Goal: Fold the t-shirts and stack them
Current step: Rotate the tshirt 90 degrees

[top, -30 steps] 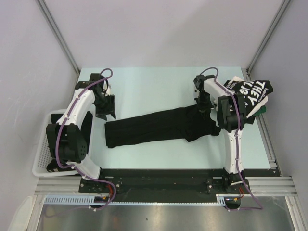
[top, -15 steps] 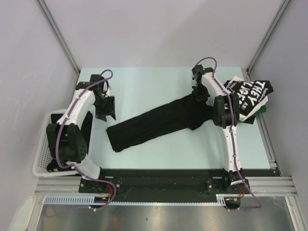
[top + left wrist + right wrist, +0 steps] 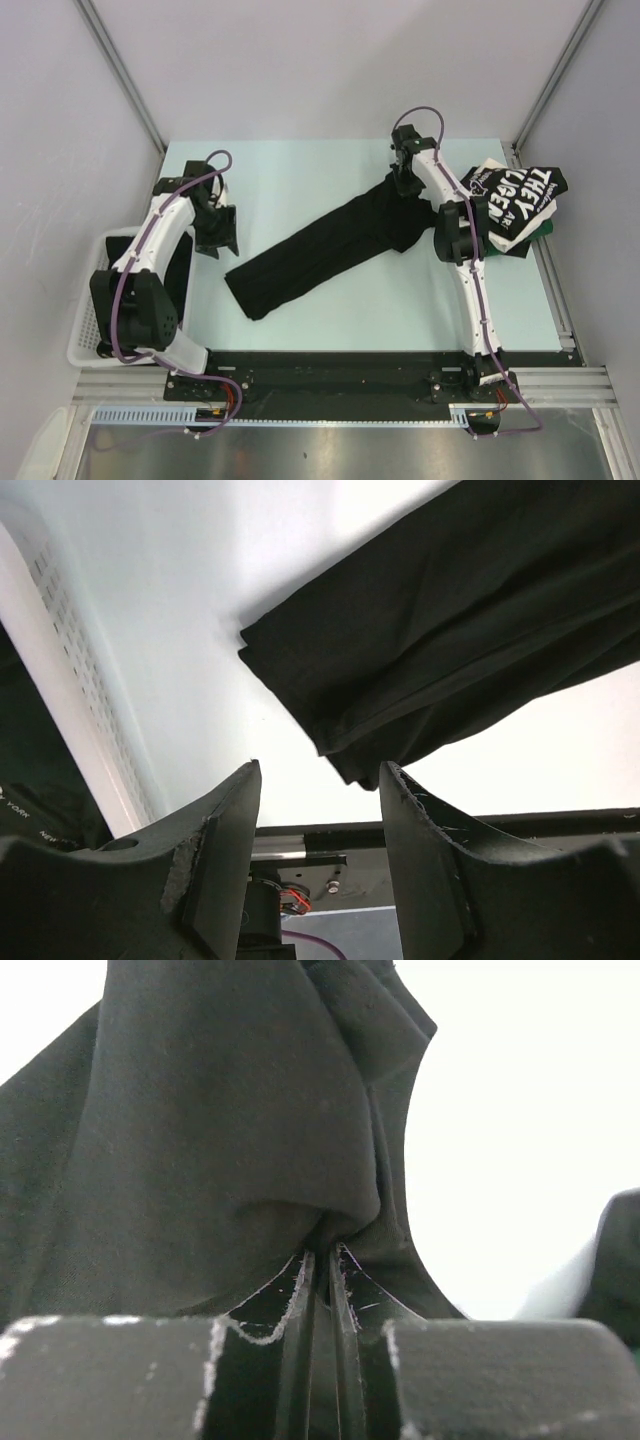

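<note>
The black t-shirt (image 3: 320, 250) lies as a long band slanting across the counter (image 3: 300, 170), its far-right end pinched in the closed right pincer (image 3: 402, 186), its free near-left end nearest the open, empty left pincer (image 3: 222, 232), while the folded shirt (image 3: 520, 195) at far right reads "THEY".

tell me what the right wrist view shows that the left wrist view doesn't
Right wrist only: the right gripper pinched shut on a bunched fold of the plain black cotton t-shirt. Left wrist only: the open left gripper holding nothing, the white plastic mesh basket's wall, and the shirt's loose end flat on the pale table. Both: that same black shirt.
</note>
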You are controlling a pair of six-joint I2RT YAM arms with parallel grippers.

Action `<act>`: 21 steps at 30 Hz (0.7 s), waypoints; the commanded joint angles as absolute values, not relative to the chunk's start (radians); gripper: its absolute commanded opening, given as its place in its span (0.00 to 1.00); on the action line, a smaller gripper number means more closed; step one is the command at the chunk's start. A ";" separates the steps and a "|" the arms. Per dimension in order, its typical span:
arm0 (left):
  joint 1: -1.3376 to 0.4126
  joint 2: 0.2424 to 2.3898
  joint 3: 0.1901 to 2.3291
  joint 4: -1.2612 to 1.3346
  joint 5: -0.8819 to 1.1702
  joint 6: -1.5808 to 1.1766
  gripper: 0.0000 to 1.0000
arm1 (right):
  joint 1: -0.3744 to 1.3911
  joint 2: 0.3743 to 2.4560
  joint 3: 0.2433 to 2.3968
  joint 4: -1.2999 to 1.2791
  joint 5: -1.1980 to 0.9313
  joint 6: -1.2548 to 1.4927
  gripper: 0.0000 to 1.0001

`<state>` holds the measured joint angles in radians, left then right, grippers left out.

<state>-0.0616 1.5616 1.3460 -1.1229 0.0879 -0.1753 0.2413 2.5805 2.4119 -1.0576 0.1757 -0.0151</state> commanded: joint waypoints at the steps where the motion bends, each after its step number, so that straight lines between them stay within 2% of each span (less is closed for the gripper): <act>1: -0.066 1.496 1.330 -1.124 0.078 -0.178 0.56 | 0.268 2.634 2.480 -0.856 0.167 -0.026 0.14; 11: -0.066 1.456 1.279 -1.124 0.092 -0.176 0.57 | 0.301 2.635 2.503 -0.704 0.202 -0.057 0.15; 21: -0.067 1.437 1.243 -1.117 0.087 -0.161 0.57 | 0.316 2.615 2.499 -0.558 0.146 -0.064 0.17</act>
